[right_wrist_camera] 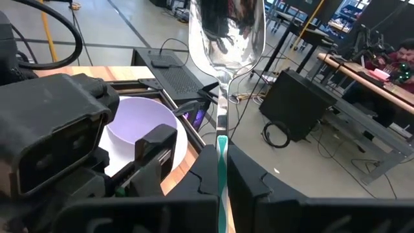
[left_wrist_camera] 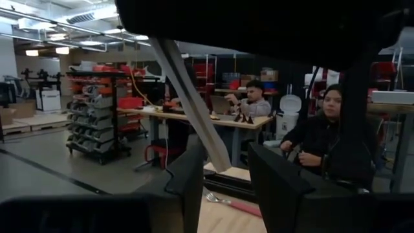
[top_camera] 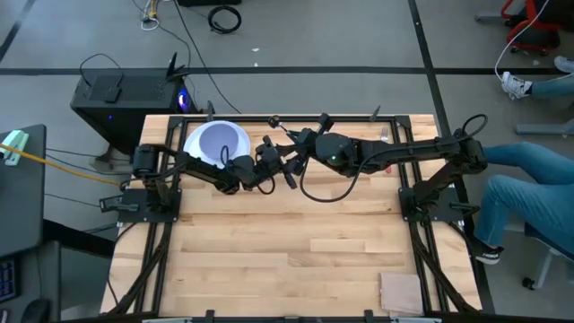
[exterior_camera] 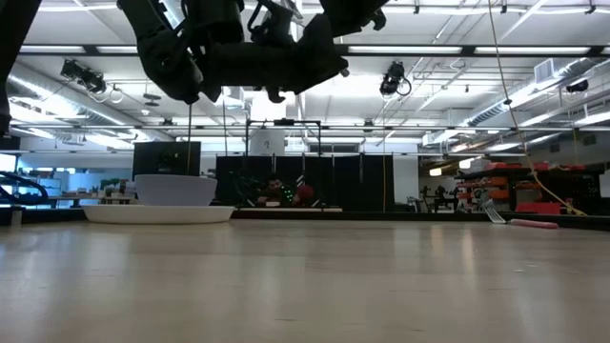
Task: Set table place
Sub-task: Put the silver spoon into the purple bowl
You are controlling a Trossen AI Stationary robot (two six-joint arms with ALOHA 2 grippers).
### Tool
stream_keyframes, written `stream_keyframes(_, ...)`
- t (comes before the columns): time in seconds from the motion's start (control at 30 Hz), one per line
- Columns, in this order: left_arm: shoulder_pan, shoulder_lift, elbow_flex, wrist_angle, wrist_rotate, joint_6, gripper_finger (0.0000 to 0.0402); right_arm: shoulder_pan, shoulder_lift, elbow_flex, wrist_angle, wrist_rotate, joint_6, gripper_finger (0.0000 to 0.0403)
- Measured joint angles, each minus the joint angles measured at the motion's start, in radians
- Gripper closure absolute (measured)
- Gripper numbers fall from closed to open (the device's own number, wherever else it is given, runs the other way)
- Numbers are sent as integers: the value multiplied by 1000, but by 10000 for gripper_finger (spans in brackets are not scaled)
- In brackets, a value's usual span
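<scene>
Closest to the right wrist camera, your right hand (right_wrist_camera: 222,175) is pressed together on the handle of the silver spoon (right_wrist_camera: 226,32), whose bowl end stands upright at the top centre of that frame. Your left hand (left_wrist_camera: 226,168) is spread and holds nothing. A pale slanted bar crosses its view just beyond the fingers. It may be the spoon's handle, but I cannot tell.

From above, both hands meet high over the upper middle of the tabletop (top_camera: 287,242). Just to their left, the lavender-blue bowl (top_camera: 221,144) sits on the white plate (top_camera: 190,149). The tan pad (top_camera: 399,292) lies well apart, at the lower right.

By my reading you are mid-way through: plate and bowl look placed, the spoon is in the air, and the red-handled fork (left_wrist_camera: 242,206) lies flat on the wood. Next, close the left hand on the spoon's handle, then open the right hand to pass it over.

Only the right wrist view shows the grip on the spoon. Only the left wrist view shows the fork up close, along with two seated people beyond. At the far right of the low view the fork is only a thin line, but that view confirms both hands hang well above the wood.
</scene>
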Motion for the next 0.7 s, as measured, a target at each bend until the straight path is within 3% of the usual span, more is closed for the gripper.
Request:
stream_keyframes(0.33, 36, 0, 21, 3, 88, -6, 279, -7, -3, 0, 2, 3, 6, 391)
stream_keyframes(0.7, 52, 0, 20, -6, 89, 6, 284, -34, -5, 0, 0, -12, 19, 391)
